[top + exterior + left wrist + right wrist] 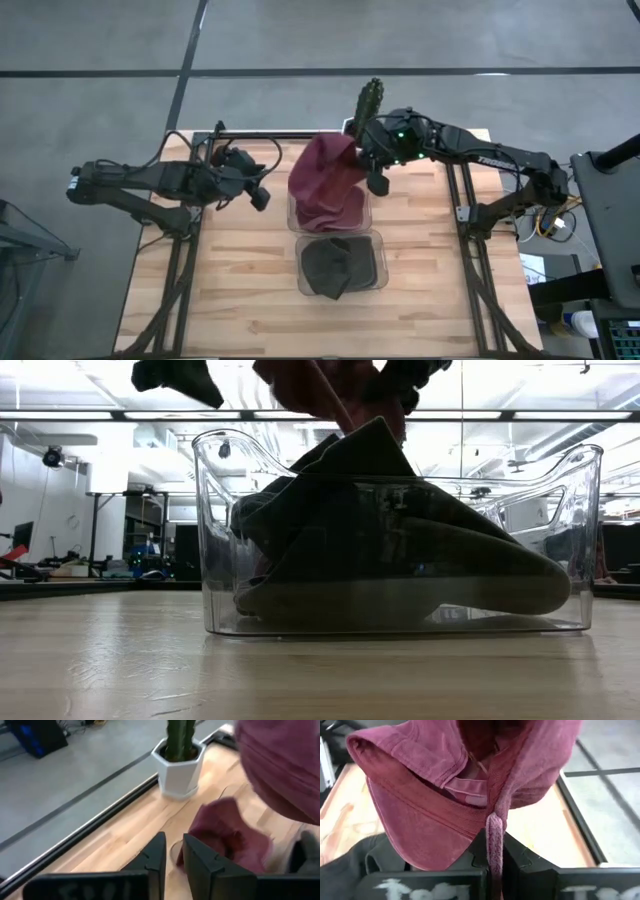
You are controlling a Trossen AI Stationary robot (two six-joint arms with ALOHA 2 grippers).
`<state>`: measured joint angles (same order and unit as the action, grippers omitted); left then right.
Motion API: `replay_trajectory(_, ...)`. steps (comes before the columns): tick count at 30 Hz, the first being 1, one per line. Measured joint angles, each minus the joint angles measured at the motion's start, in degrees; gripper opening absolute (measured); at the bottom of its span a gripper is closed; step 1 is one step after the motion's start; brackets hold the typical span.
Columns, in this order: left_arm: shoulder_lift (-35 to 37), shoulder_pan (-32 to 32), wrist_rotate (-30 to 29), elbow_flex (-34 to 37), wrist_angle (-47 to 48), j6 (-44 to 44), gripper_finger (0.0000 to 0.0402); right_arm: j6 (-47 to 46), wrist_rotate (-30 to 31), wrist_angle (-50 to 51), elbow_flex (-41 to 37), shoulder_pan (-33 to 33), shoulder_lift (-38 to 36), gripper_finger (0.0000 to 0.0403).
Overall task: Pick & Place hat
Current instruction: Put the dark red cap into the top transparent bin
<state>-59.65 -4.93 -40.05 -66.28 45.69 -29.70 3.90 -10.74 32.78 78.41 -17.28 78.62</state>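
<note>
1. The maroon hat (328, 185) hangs in the air over the far clear bin (295, 212), well above another maroon hat already lying in it.
2. The right pincer (495, 847) is closed tight on a strip of the hat's fabric, carrying its weight.
3. The left pincer (172, 857) hovers beside the hat over the worktop (230, 290), its jaws slightly parted and holding nothing.
4. The pick looks done; lowering and releasing remain.
5. A dark hat (338, 265) already lies in the near clear bin (379, 262).
</note>
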Motion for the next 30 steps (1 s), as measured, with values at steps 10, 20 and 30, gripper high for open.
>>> replay_trajectory(10, -0.1, 0.0, -1.9, 2.2, 5.9, -4.7, 0.0058, 5.4, -7.5, 4.1, 0.0, -0.4, 6.7, 0.0009)
replay_trajectory(20, 0.0, 0.0, -4.6, 8.8, 5.5, -12.1, 0.0058, 15.6, -7.9, 26.1, 16.4, -2.8, 16.7, 0.0008)
replay_trajectory(30, 0.0, 0.0, -5.6, 9.3, 5.4, -7.6, 0.0058, 25.5, -7.9, 44.3, 34.8, -3.0, 32.0, 0.0008)
